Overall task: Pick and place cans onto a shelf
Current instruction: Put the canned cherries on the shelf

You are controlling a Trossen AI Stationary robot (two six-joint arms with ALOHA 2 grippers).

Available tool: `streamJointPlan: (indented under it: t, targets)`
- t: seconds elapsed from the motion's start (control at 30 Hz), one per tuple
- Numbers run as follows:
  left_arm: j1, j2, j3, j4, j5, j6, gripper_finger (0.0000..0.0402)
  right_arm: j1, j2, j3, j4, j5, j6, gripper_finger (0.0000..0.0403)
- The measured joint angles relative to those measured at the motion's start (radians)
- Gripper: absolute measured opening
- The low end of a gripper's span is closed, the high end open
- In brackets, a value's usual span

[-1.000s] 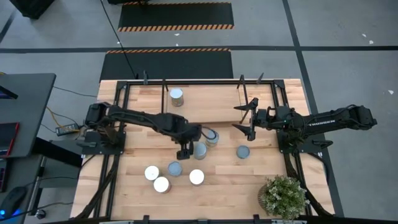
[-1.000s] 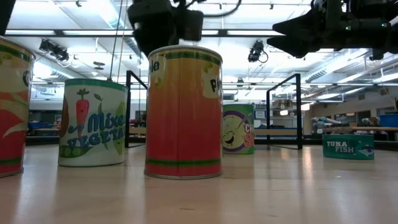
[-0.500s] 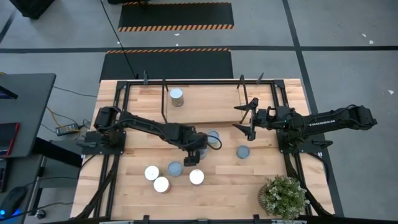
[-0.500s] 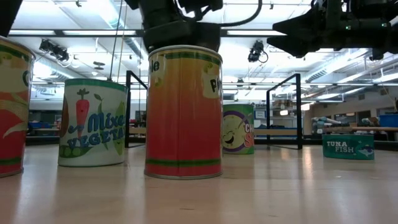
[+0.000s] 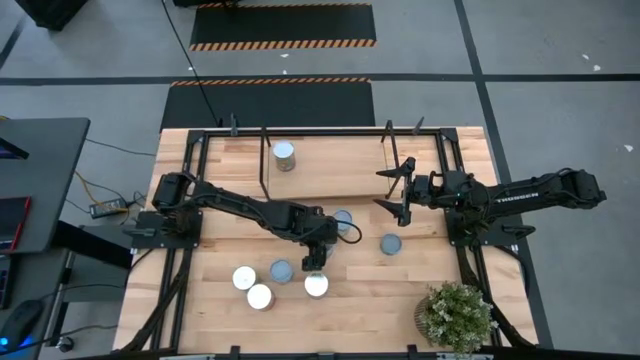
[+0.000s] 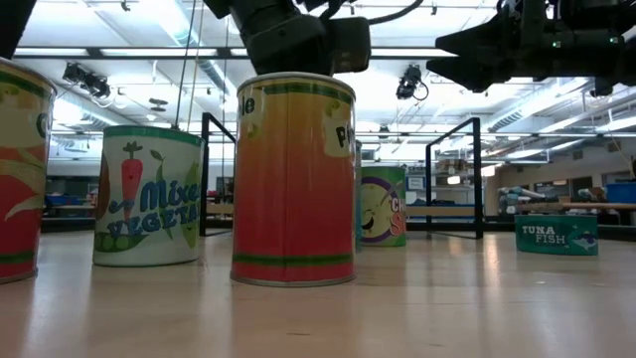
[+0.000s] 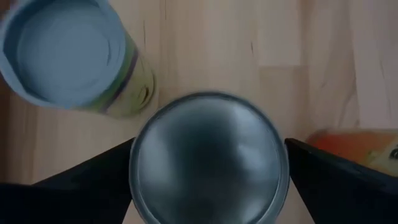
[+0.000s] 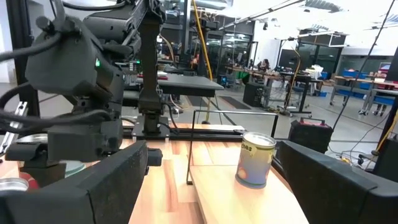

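My left gripper is open and points down over a silver-topped can. Its fingers stand on either side of the can's top. The gripper hides this can in the high view. Near it stand a bluish-topped can and an orange-labelled can. More cans stand toward the near edge. One can stands on the shelf at the far middle. My right gripper is open and empty, held above the table at the shelf's right end.
A flat tuna can lies right of the cluster, and another can stands just beyond my left gripper. A potted plant stands at the near right corner. Black frame rods rise around the shelf.
My left gripper has moved toward the table's right and a little toward the near edge. It has come from beside the silver-topped can to over it, so its fingers now stand on either side of the can.
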Motion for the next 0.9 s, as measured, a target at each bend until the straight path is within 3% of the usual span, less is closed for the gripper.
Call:
streamJointPlan:
  t: [0.47,0.77,0.9]
  targets:
    - [0.0,0.0,0.0,0.022,-0.001,-0.037,0.0385,0.0,0.0,0.0,0.01,0.0,0.005,0.0372]
    - [-0.002,0.0,0.0,0.022,-0.002,-0.069,0.0329,0.0,0.0,0.0,0.008,0.0,0.007,0.0372]
    - [-0.001,-0.018,0.0,-0.018,-0.001,-0.073,0.0322,0.0,0.0,0.0,0.005,0.0,0.003,0.0372]
